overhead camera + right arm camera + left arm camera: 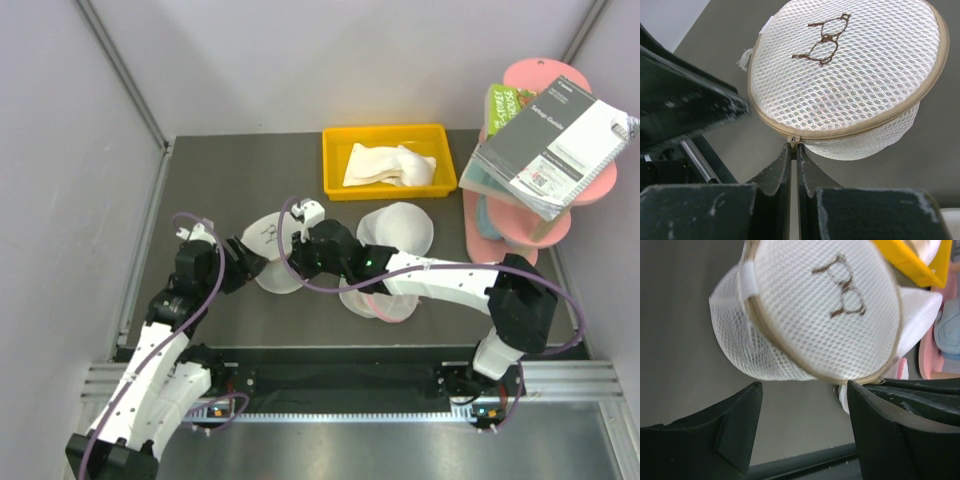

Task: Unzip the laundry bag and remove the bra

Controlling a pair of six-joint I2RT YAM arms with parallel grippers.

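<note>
Right wrist: the right fingers [794, 156] are pressed together with the zipper pull [794, 139] nipped at their tips, on the tan rim [920, 95] of the laundry bag [850, 75].
Left wrist: the left fingers [805, 407] stand wide apart and grip nothing.
Risk, slipped pull: the tab is small and held only at the very tips, so a sideways tug could pop it free.
Risk, bag following: with the left fingers unclamped, the light pod would probably swing after the right fingers and the zip would not run.
Risk, neighbours: a pink-rimmed mesh bag [392, 308] and a plain white mesh bag [400, 228] lie beside the right arm and might be swept.
Bag position: held up off the counter [280, 315], hanging by its zipper pull from the right fingers, with the brown mark [822, 40] facing both wrist cameras. It sits directly beyond the right fingertips, and ahead of the gap between the left ones. Whether it touches a left pad cannot be told.
Zip: appears shut along the visible rim.
</note>
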